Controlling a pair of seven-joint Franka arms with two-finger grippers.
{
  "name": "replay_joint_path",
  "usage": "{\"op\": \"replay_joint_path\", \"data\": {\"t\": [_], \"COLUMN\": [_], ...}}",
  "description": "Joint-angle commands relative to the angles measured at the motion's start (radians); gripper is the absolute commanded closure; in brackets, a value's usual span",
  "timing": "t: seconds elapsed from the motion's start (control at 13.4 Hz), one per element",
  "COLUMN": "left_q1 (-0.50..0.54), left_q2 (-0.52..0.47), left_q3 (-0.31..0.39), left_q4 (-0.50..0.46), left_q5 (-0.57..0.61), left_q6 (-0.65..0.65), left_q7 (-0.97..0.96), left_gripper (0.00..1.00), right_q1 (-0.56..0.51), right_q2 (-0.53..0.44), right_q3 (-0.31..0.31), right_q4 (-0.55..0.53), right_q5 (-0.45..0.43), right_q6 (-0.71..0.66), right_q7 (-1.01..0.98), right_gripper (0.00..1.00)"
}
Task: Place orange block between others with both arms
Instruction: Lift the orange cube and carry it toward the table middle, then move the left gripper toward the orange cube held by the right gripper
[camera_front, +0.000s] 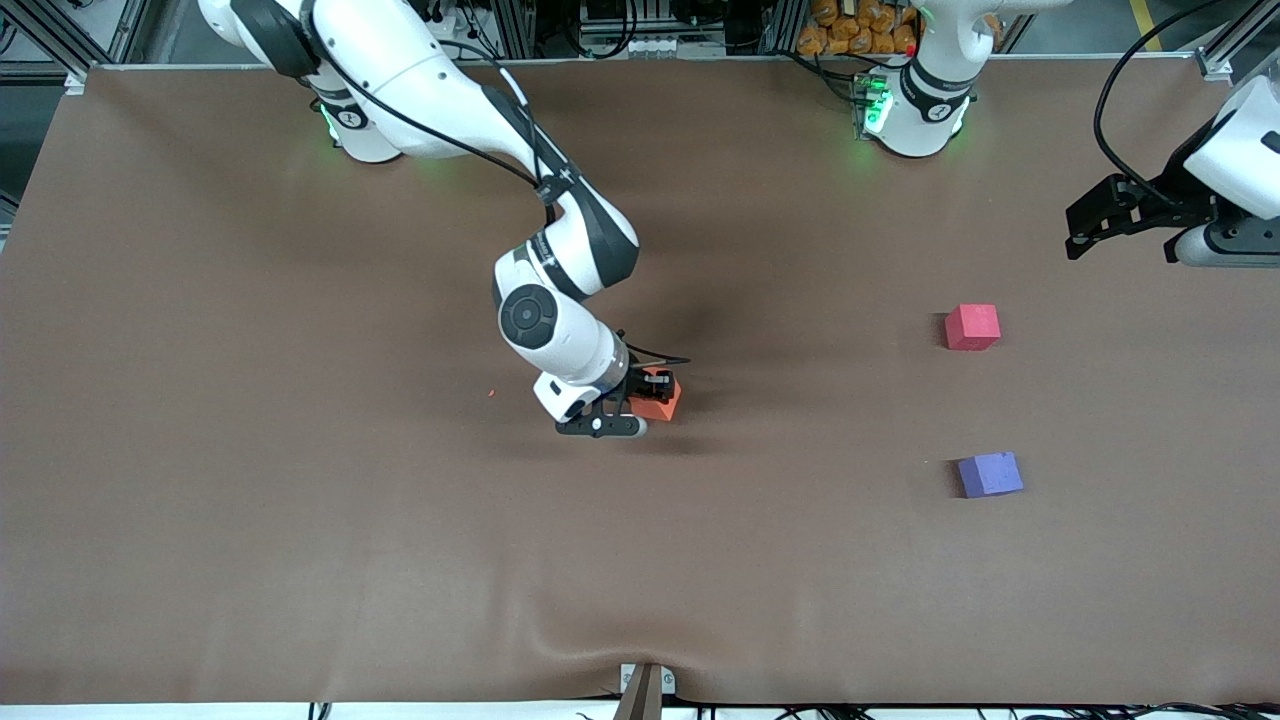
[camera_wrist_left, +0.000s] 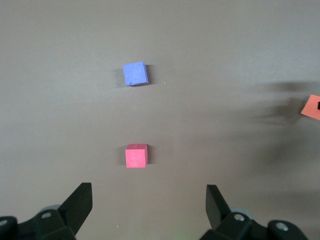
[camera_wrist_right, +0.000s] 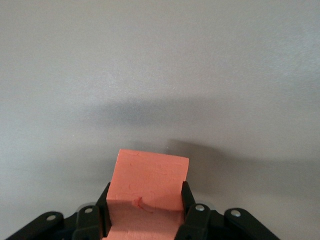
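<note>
I am a pair of white arms at a brown table (camera_front: 300, 520), seen from a high camera facing me.

My right gripper (camera_front: 648, 395) is clenched on the orange block (camera_front: 662, 398), one finger on each of two facing sides. It hangs over the middle of the table, and the block casts a shadow on the cloth beneath. From the right wrist, the orange block (camera_wrist_right: 147, 192) fills the gap between my two black fingers (camera_wrist_right: 189, 210), its top face tilted toward the lens, with only bare table ahead of it.

My left gripper (camera_front: 1085, 235) waits in the air over the left arm's end of the table, fingers spread wide and holding nothing. From the left wrist, both fingers (camera_wrist_left: 80, 202) stand far apart at the edge of the picture.

The other two blocks sit toward the left arm's end, well apart from the orange one. The red block (camera_front: 972, 327) lies farther from the front camera; the purple block (camera_front: 990, 474) lies nearer to it. A clear gap of bare table separates them. The left wrist camera looks down on both: the red block (camera_wrist_left: 136, 155) close to my spread fingers, the purple block (camera_wrist_left: 135, 74) past it, and a corner of the orange block (camera_wrist_left: 311, 107) at the picture's edge.
</note>
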Motion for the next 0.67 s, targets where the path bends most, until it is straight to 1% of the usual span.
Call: {"op": "replay_joint_path", "data": {"t": [0.0, 0.22, 0.3, 0.45, 0.6], "left_q1": [0.009, 0.015, 0.015, 0.014, 0.010], "left_q2": [0.002, 0.023, 0.043, 0.066, 0.126], "left_q3": [0.000, 0.009, 0.011, 0.009, 0.006], "left_q4": [0.003, 0.003, 0.003, 0.003, 0.003], "left_q5": [0.010, 0.010, 0.011, 0.008, 0.002], "left_q6": [-0.005, 0.000, 0.000, 0.025, 0.049], "left_q7": [0.000, 0.000, -0.010, -0.030, -0.014], "left_gripper": [0.00, 0.00, 0.00, 0.00, 0.00], "right_q1": [0.020, 0.023, 0.028, 0.028, 0.037], "right_q2": [0.053, 0.056, 0.065, 0.069, 0.070], "right_q3": [-0.014, -0.014, -0.014, -0.012, -0.012], "right_q4": [0.080, 0.082, 0.084, 0.085, 0.084], "right_q5": [0.017, 0.017, 0.017, 0.018, 0.018], "right_q6": [0.000, 0.002, 0.008, 0.035, 0.037], "right_q7": [0.006, 0.008, 0.006, 0.009, 0.009], "right_gripper": [0.54, 0.54, 0.52, 0.51, 0.51]}}
